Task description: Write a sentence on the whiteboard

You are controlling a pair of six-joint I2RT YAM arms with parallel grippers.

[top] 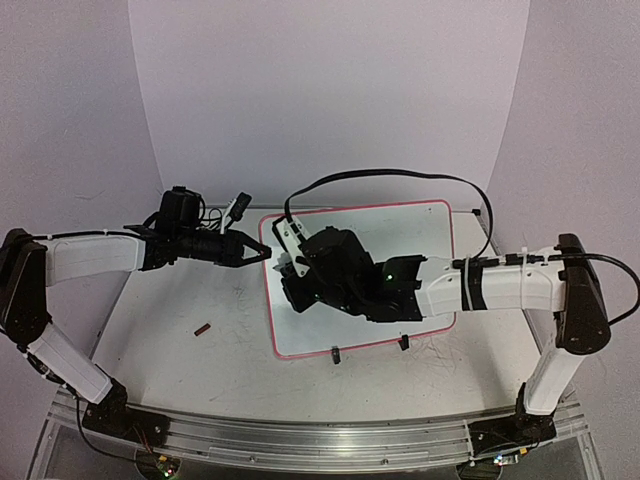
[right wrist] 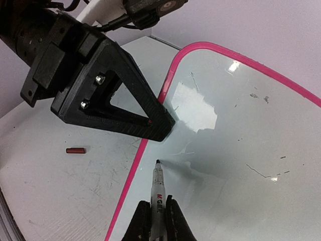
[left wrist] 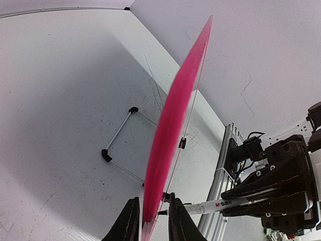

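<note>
Top external view shows your left arm stretched rightward, well above the table (top: 180, 360), with the left gripper (top: 248, 249) pinching the left rim of the whiteboard (top: 400, 225). Your right arm reaches leftward across the whiteboard, wrist bent down, with the right gripper (top: 290, 268) clenched on a marker (right wrist: 157, 188). The marker's tip is down at the whiteboard, just inside that rim. The whiteboard sits mid-table between both arms.
</note>
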